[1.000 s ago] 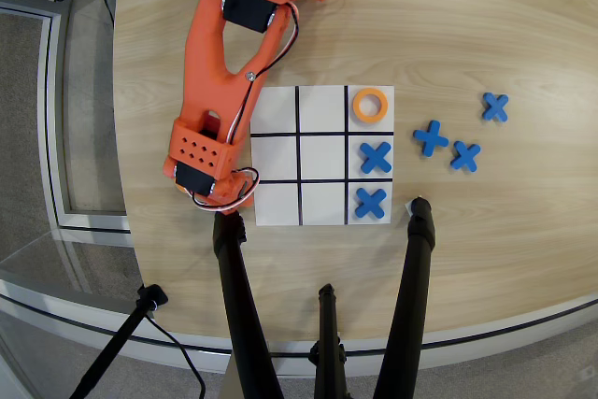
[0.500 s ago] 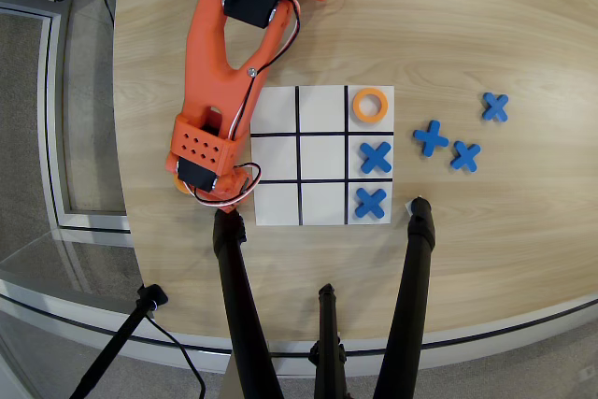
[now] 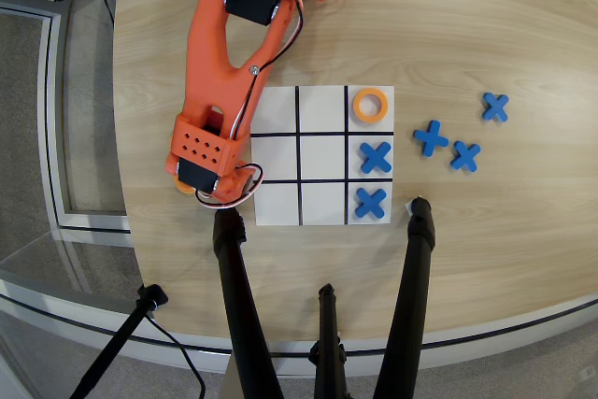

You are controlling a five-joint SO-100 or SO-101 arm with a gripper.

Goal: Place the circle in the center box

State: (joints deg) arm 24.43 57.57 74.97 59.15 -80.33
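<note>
Overhead view shows my orange printed arm (image 3: 224, 63) reaching down the left side of the white three-by-three board with black grid lines (image 3: 322, 156), with the end effector (image 3: 198, 189) low over the wooden tabletop (image 3: 523, 193) just off the board's lower-left corner. The wrist housing covers the fingers, so I cannot tell how wide they stand or whether they have closed on anything. A sliver of orange (image 3: 185, 188) peeks out at the end effector's left edge; I take that to be a small flat orange ring, the circle I want, though most of it is hidden.

Across the board from the end effector, to its upper right, another flat orange ring (image 3: 371, 106) already sits in the top-right cell. Two blue X-shaped pieces (image 3: 375, 157) fill the right column below it, and three more blue crosses (image 3: 464, 155) lie loose on the tabletop well beyond the board.

The center box (image 3: 322, 157), up and to the right of the end effector, is bare. So by my reading the pickup is at hand, and the lift, carry and drop into the middle cell are not yet done.
</note>
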